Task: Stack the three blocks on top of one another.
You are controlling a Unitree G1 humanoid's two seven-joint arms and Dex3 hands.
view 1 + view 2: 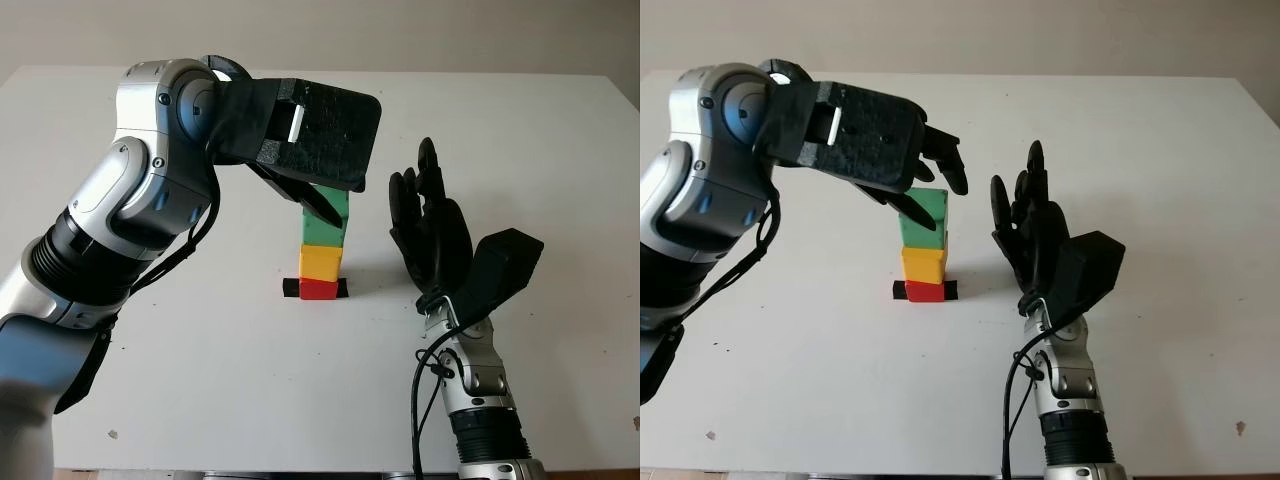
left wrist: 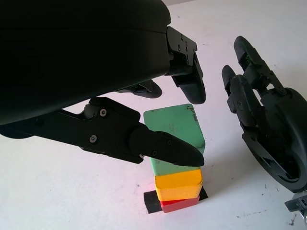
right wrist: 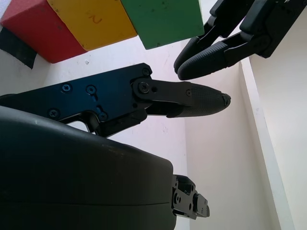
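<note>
Right hand (image 1: 432, 225) is open, just beside the stack mid-surface (image 1: 150, 400). Left hand (image 1: 925, 170) is open around the green block (image 2: 175, 132), which sits on yellow (image 1: 320, 263) over red (image 1: 319, 289). Stack looks complete; next, back off without bumping it.

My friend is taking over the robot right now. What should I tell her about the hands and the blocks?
Left hand: open, fingers around the green block at the top of the stack; a grip can't be confirmed.
Right hand: open, upright just beside the stack, holding nothing.
Blocks: red block at the bottom on a black mark, yellow block on it, green on top.
Done: all three are stacked.
Left: probably just draw both hands away without bumping the tower.
</note>
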